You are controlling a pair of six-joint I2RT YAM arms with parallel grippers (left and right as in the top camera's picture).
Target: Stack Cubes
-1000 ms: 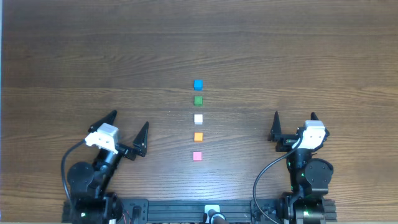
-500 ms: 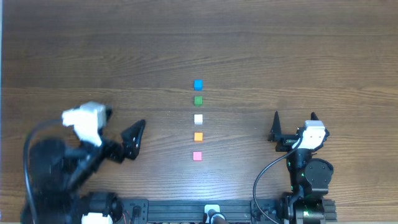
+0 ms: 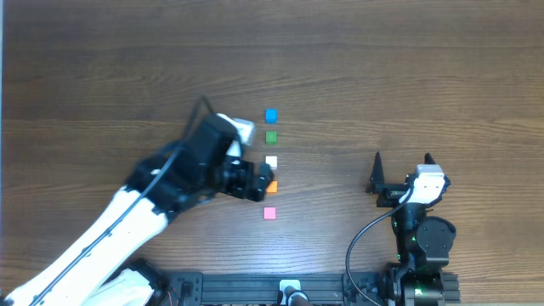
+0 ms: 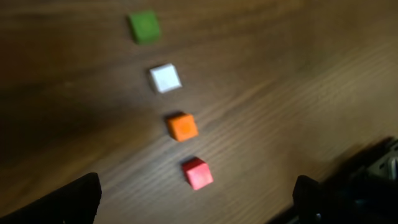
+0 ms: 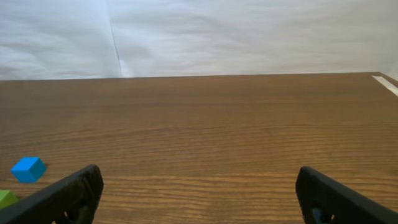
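Five small cubes lie in a column at the table's middle: blue point(image 3: 270, 116), green point(image 3: 271, 137), white point(image 3: 271, 161), orange point(image 3: 273, 186) and pink point(image 3: 269, 213). My left gripper point(image 3: 261, 184) is lifted just left of the column, partly covering the orange cube in the top view. Its wrist view looks down on the green cube point(image 4: 144, 27), white cube point(image 4: 165, 78), orange cube point(image 4: 183, 126) and pink cube point(image 4: 197, 173), with the open left gripper point(image 4: 196, 208) holding nothing. My right gripper point(image 3: 401, 172) rests open at the right, near its base, empty point(image 5: 199, 208). From there the blue cube point(image 5: 28, 168) and green cube point(image 5: 5, 198) show.
The wooden table point(image 3: 408, 76) stretches wide around the cubes. The right arm's base point(image 4: 373, 180) shows dark beyond the pink cube in the left wrist view. A white wall point(image 5: 249, 37) stands behind the far table edge.
The left arm has swung up from its rest spot at the left and reached right to the cube column. The right arm and the cubes have not moved.
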